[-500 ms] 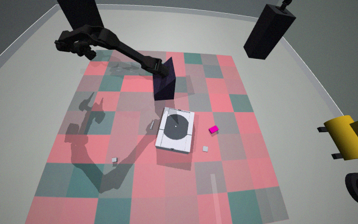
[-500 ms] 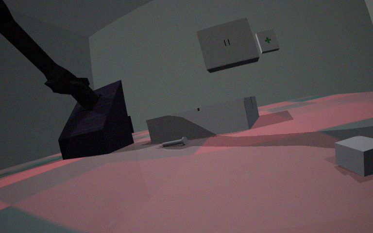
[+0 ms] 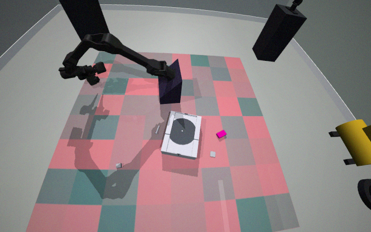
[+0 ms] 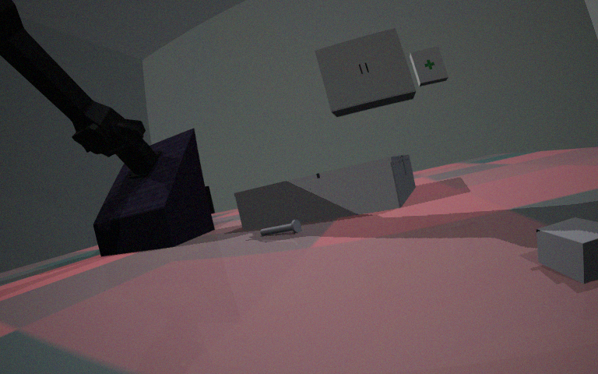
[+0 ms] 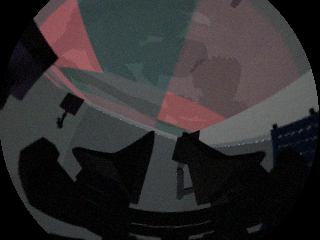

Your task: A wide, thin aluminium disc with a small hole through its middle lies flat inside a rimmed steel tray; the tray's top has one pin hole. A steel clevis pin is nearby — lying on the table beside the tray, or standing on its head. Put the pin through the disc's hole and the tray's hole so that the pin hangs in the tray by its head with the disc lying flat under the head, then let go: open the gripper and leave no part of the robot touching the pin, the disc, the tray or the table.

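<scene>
The steel clevis pin (image 3: 157,129) (image 4: 278,229) lies on its side on the table, just left of the tray (image 3: 178,153) (image 4: 374,189) in the top view. The dark round disc (image 3: 178,137) lies flat inside the tray's rim, with a small light spot at its middle. The exterior view shows only the tray's sides, so the disc is hidden there. My gripper (image 3: 99,74) (image 5: 168,135) is partly open and empty, raised high above the table at the far left, well away from the pin and tray. It is out of the exterior view.
A dark wedge block (image 3: 170,88) (image 4: 154,198) stands at the arm's base, behind the tray. A magenta block (image 3: 221,134) and a pale square piece (image 3: 212,154) lie right of the tray. A small grey block (image 3: 118,165) (image 4: 560,246) lies at the front left.
</scene>
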You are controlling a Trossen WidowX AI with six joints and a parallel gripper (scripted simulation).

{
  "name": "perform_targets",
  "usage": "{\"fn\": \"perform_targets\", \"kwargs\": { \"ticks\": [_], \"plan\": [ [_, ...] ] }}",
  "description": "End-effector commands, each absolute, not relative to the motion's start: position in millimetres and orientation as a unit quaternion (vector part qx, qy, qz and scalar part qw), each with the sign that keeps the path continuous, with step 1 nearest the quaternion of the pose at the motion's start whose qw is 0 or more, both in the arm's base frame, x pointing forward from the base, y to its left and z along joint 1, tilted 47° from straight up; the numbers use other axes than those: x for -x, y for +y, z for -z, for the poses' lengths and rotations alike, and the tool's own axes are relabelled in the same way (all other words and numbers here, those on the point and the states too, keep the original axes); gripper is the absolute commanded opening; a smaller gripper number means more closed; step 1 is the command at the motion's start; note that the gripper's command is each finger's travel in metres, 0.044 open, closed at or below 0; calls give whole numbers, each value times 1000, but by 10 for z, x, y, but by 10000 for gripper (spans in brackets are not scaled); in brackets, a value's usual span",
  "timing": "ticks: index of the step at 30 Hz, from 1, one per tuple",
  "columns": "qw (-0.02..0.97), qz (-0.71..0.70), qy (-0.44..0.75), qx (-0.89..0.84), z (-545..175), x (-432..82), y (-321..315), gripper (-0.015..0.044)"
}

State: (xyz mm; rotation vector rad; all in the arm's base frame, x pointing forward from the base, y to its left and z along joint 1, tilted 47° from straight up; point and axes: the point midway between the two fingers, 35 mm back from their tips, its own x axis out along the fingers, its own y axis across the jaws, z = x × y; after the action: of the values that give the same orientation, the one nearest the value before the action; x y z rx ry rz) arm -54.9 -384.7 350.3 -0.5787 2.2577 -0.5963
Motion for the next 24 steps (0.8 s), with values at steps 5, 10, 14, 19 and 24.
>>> {"fn": "perform_targets", "kwargs": {
  "ticks": [5,10,14,19,24],
  "plan": [
    [464,279,797,268,-2956,-749,-3858,160],
    [514,300,757,270,-2602,-1448,-3657,160],
    [551,312,726,267,-2314,-1965,-3381,160],
    [601,306,692,258,-1902,-2504,-2900,160],
    [633,298,670,248,-1595,-2811,-2474,160]
  ]
}}
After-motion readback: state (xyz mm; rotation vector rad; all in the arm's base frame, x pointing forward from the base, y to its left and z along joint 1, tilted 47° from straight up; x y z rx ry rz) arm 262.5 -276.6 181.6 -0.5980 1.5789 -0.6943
